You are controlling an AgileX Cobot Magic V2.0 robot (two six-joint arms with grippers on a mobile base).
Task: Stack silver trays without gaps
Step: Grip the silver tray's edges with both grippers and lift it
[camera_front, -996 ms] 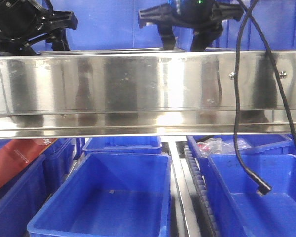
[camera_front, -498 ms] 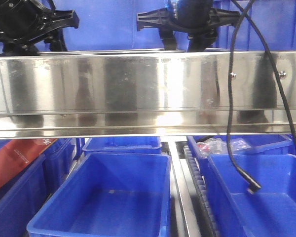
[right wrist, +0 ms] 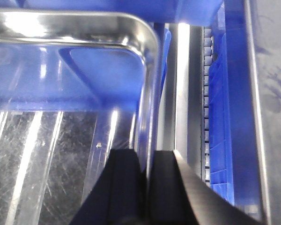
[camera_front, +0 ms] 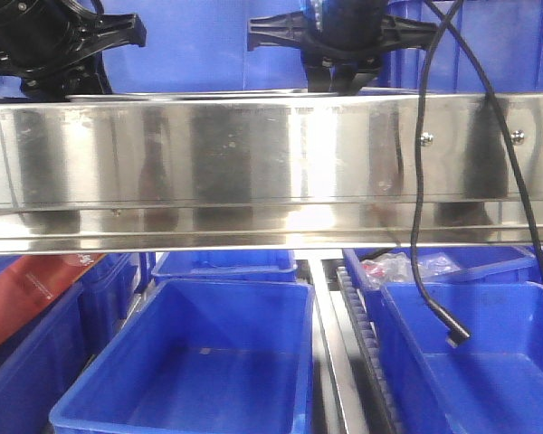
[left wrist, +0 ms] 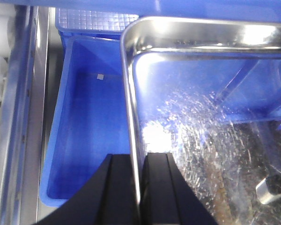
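Evidently, scratched, mirror-bright silver tray point(left wrist: 206, 131) with rounded corners filled right of left-wrist frame, above smooth blue plastic bin point(left wrist: 84, 140), left gripper point(left wrist: 139, 161) and right gripper point(right wrist: 146, 157) each clenched on its rolled rim.

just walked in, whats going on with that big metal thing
The two-armed robot holds a shiny silver rectangular metal tray, not yet lifted, between its arms. The left gripper is shut on the tray's left rim and the right gripper on its right rim. The tray rests above open blue plastic bins, mostly hidden behind a steel rail in the front view. No second tray to stack it on shows clearly.
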